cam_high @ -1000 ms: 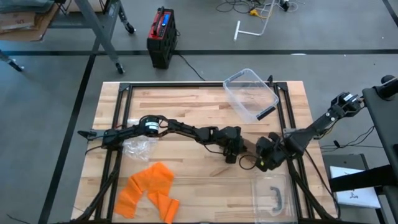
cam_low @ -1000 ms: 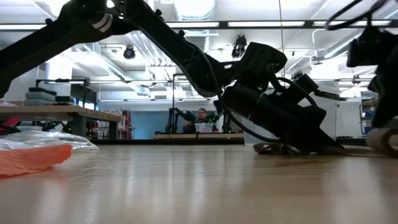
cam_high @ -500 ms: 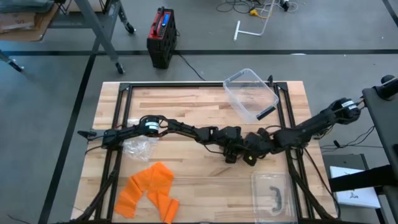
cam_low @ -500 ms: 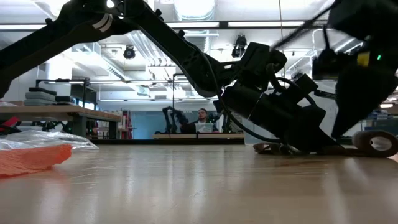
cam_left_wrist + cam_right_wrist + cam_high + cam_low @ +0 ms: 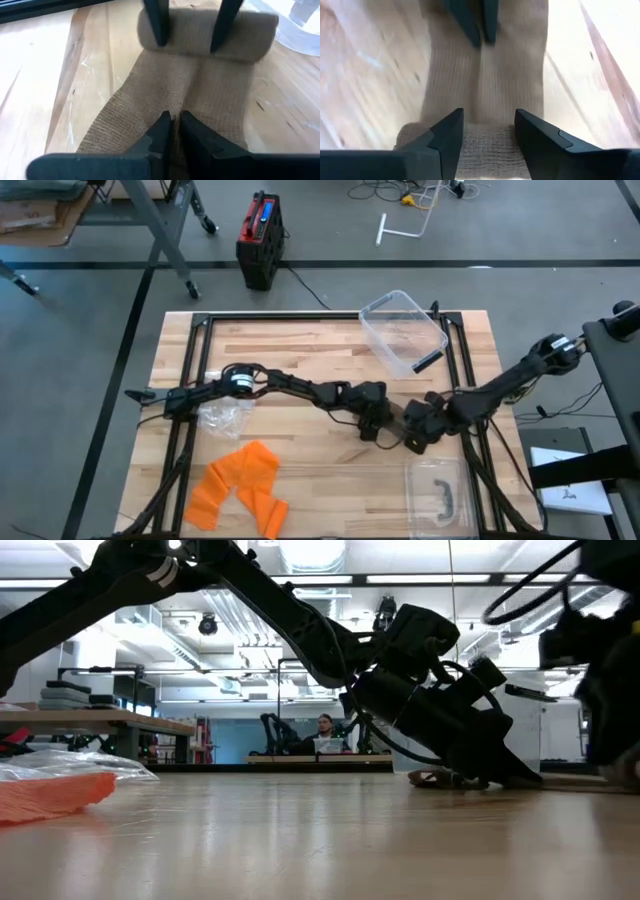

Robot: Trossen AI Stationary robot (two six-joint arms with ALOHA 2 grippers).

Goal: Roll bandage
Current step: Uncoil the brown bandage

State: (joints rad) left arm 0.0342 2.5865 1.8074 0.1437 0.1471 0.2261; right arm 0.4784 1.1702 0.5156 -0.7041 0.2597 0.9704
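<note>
Between grippers, tan bandage [image 5: 200,70], half rolled

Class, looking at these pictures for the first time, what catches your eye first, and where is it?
Mid-table, the left gripper, shut, pins a flat tan bandage, while the right gripper, open, straddles its rolled end. Bright orange cloth lies at the table's near left, and a clear plastic bin sits at the far edge.

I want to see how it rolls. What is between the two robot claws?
The flat, unrolled strip of tan bandage lies on the table between the left gripper and the right gripper, whose open fingers straddle the rolled part. Both wrist views show it.
</note>
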